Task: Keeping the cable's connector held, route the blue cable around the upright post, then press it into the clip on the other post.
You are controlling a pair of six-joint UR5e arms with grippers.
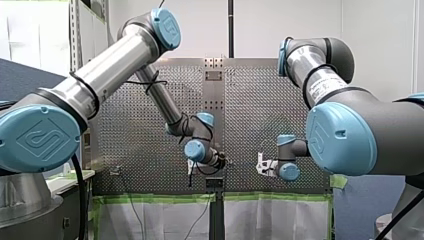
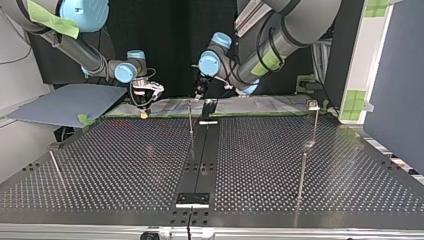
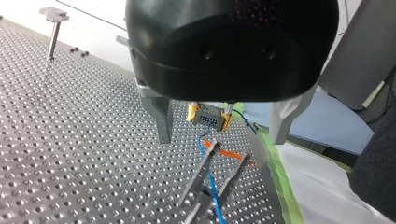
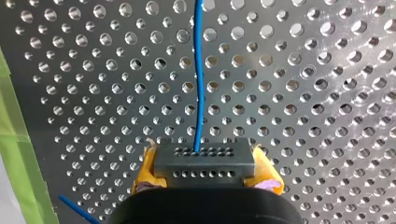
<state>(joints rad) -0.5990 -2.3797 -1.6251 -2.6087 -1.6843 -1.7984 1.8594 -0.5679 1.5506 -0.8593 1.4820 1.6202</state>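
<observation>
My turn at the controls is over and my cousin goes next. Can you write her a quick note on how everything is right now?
The right pincer is shut on the connector, with yellow pads on either side of it.
The left pincer is open and holds nothing.
The blue cable runs from the connector out over the perforated table.
A thin upright post stands by the table's middle strip, and a capped post at the top view's right.
Done: connector gripped.
Left: no view shows the cable round a post or in a clip, so routing and pressing in remain.
</observation>
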